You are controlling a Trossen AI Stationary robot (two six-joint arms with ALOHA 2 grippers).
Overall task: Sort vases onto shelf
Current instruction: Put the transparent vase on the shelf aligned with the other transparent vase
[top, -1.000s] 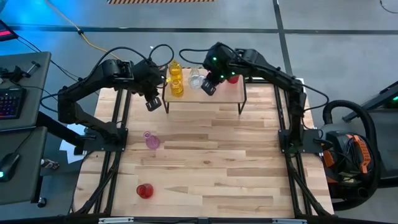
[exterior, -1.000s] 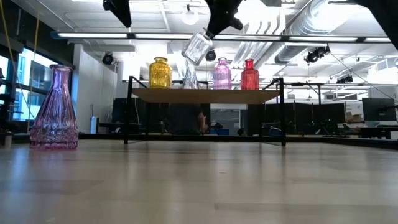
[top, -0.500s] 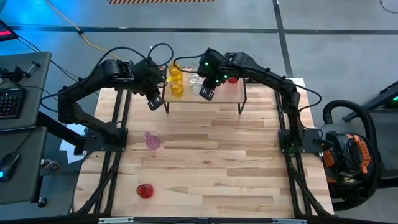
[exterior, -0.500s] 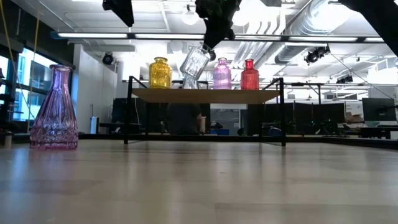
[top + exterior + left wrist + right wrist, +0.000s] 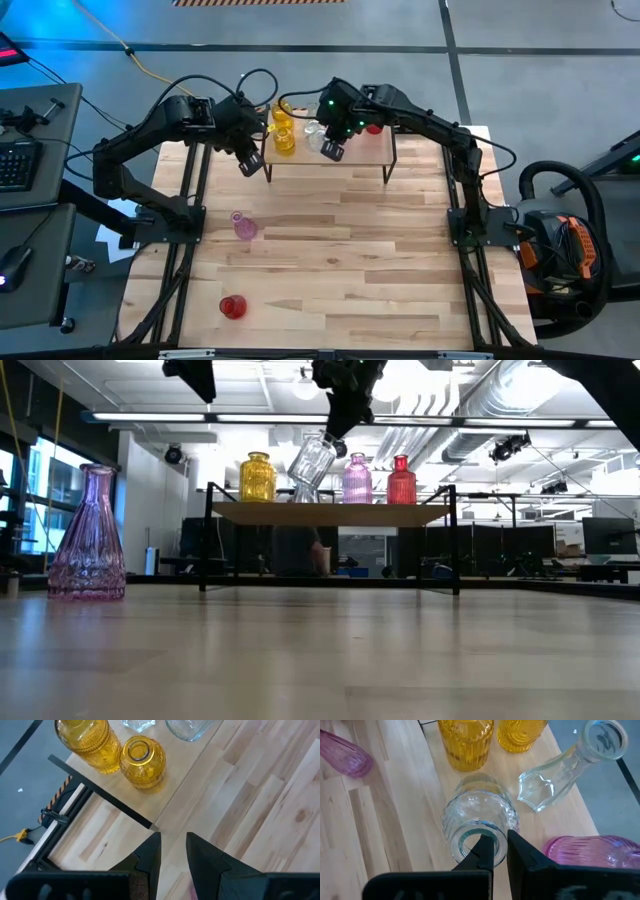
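Clear glass vase (image 5: 479, 822) hangs tilted above the shelf (image 5: 330, 514), rim pinched by the right end effector (image 5: 494, 851) — one finger inside the mouth, one outside. A second clear vase (image 5: 570, 766) with a long neck stands on the shelf just beside it, two yellow vases (image 5: 283, 127) to one side, a pink vase (image 5: 357, 480) and a red vase (image 5: 401, 481) to the other. Left end effector (image 5: 173, 851) hovers off the shelf's corner by the yellow pair — fingers slightly parted, nothing between them. On the worktop (image 5: 380, 260): another pink vase (image 5: 244, 226) and, nearer the front edge, another red vase (image 5: 232, 306).
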